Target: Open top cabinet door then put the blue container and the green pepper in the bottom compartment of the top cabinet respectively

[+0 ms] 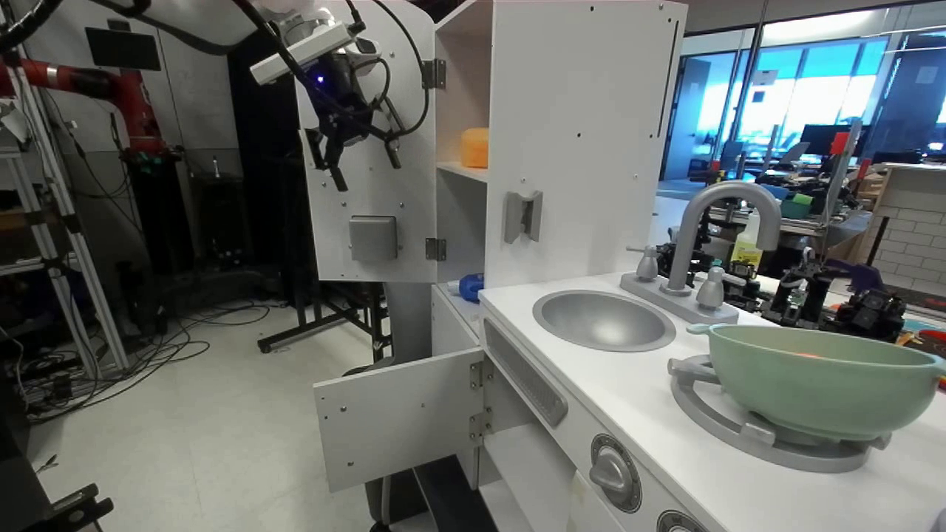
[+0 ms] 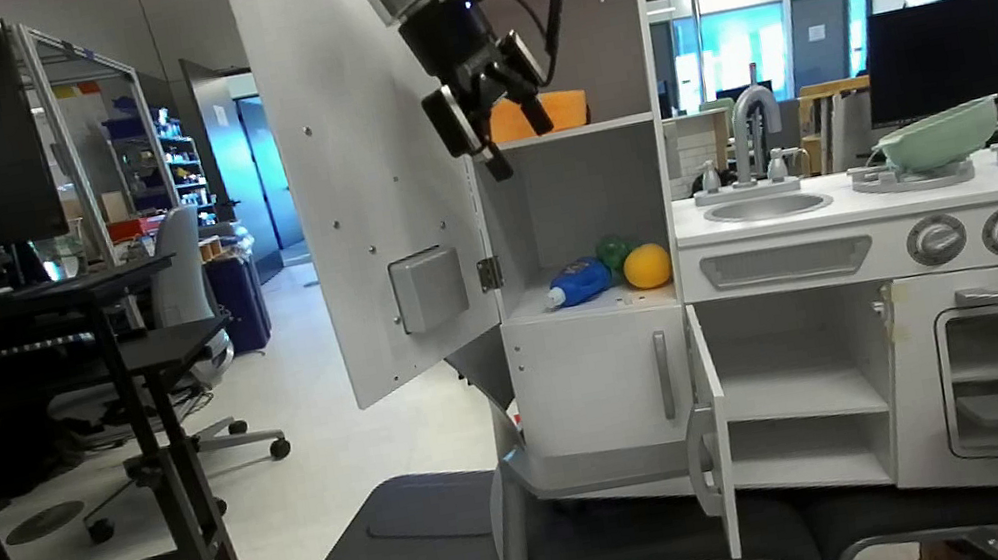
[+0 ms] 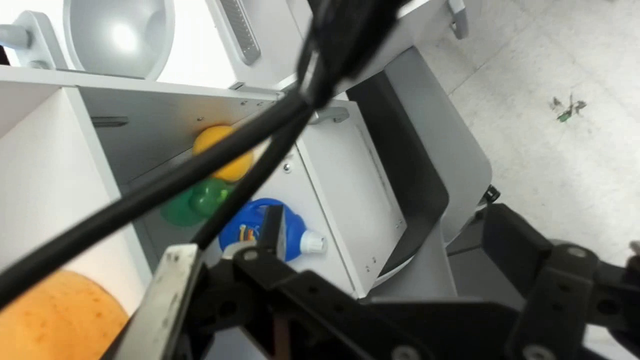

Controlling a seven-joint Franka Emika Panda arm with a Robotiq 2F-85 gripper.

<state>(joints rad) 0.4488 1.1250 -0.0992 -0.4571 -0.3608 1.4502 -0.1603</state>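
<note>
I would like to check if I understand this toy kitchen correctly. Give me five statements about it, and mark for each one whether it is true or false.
1. The tall white flat-panel cabinet door stands open. True.
2. The small bright blue plastic bottle lies in the white bottom compartment. True.
3. The black two-fingered claw grips that bottle. False: the claw is open and holds nothing.
4. The shiny green rounded pepper is in the same compartment as the bottle. True.
5. The pale green handled bowl sits inside the round grey sink. False: the bowl rests on a grey ring-shaped burner.
</note>
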